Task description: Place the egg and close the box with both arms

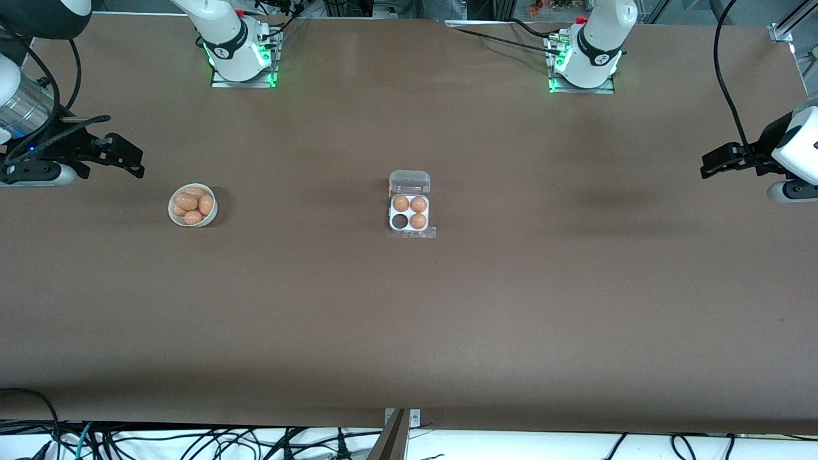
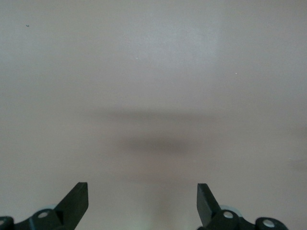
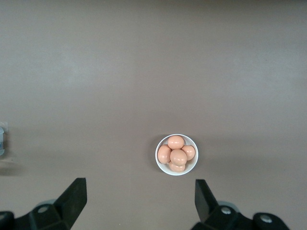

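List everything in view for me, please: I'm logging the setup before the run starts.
Small square clear-plastic egg box: one, lid open, mid-table; three brown eggs in its cells, one cell empty.
Round white bowl: one, toward the right arm's end of the table, about as near the front camera as the box; brown eggs piled in it, at least four.
Brown table: one, under everything.
Left hand: black, open, empty, over bare table at the left arm's end.
Right hand: black, open, empty, in the air near the bowl.
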